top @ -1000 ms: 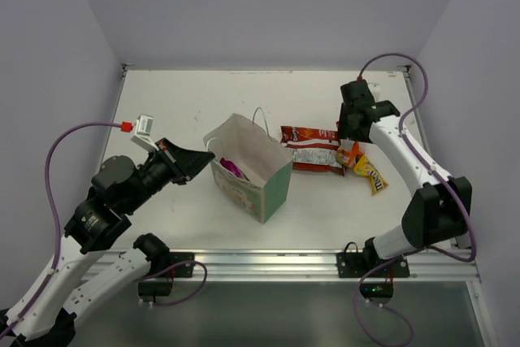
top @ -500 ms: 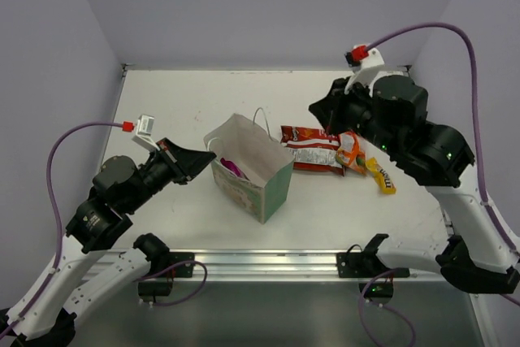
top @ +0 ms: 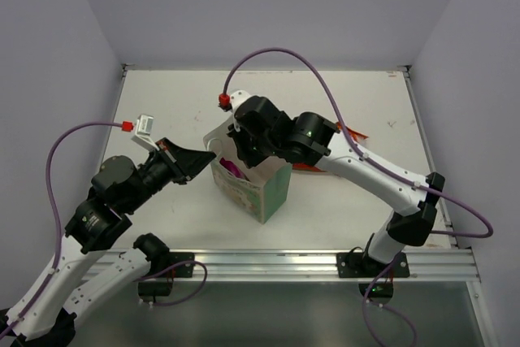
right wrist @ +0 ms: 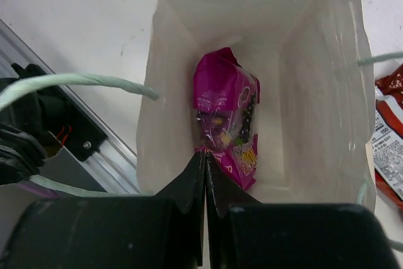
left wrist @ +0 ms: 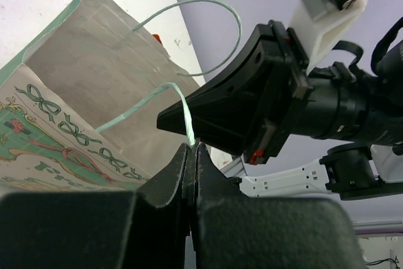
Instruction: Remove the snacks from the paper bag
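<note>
The paper bag (top: 268, 188) stands upright mid-table with its mouth open. My left gripper (top: 213, 154) is shut on its thin string handle (left wrist: 182, 102), pinched at the fingertips (left wrist: 192, 147). My right gripper (top: 241, 153) hangs just over the bag's mouth, shut with nothing between its fingers (right wrist: 205, 154). Below it a magenta snack packet (right wrist: 227, 111) lies on the bag's floor, also seen from above (top: 233, 168). A red-and-white packet (right wrist: 389, 137) lies on the table outside the bag; the right arm hides most of it in the top view.
The right arm (top: 366, 168) stretches across the table's right half, over the packets lying there. An orange scrap (top: 360, 136) shows behind it. The metal rail (top: 268, 262) runs along the near edge. Walls close in the left, back and right sides.
The right arm swung from the packets on the right to above the bag's mouth, and its jaws closed. The left gripper kept its hold on the handle.
</note>
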`<state>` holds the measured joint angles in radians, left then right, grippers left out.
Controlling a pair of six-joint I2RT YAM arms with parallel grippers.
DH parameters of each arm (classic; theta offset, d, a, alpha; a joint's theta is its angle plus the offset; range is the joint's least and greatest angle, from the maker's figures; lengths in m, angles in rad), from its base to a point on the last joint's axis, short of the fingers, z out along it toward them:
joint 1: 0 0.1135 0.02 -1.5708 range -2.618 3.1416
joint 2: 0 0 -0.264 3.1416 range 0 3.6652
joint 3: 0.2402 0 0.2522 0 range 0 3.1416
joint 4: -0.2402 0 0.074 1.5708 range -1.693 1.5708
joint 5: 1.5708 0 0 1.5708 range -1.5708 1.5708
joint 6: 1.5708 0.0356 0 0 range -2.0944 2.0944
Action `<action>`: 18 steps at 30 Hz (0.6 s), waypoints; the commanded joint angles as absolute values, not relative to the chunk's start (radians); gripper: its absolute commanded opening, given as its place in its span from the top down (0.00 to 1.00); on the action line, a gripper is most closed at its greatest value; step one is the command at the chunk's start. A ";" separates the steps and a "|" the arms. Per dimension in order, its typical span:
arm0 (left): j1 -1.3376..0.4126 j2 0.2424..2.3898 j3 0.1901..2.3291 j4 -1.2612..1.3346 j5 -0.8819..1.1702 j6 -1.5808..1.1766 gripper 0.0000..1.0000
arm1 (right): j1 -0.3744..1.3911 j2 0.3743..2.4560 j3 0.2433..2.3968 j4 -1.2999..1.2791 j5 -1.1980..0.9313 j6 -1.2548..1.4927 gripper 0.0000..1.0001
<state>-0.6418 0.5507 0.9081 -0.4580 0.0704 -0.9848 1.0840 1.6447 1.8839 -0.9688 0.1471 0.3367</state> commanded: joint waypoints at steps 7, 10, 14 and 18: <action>-0.646 0.540 0.951 -0.456 0.061 -0.980 1.00 | 1.109 1.643 1.775 -0.945 0.268 0.342 1.00; -0.644 0.537 0.951 -0.454 0.060 -0.982 1.00 | 1.109 1.655 1.738 -0.934 0.278 0.324 1.00; -0.646 0.537 0.954 -0.453 0.061 -0.980 1.00 | 1.109 1.678 1.691 -0.927 0.290 0.298 1.00; -0.646 0.532 0.954 -0.454 0.061 -0.979 1.00 | 1.109 1.697 1.666 -0.917 0.275 0.287 1.00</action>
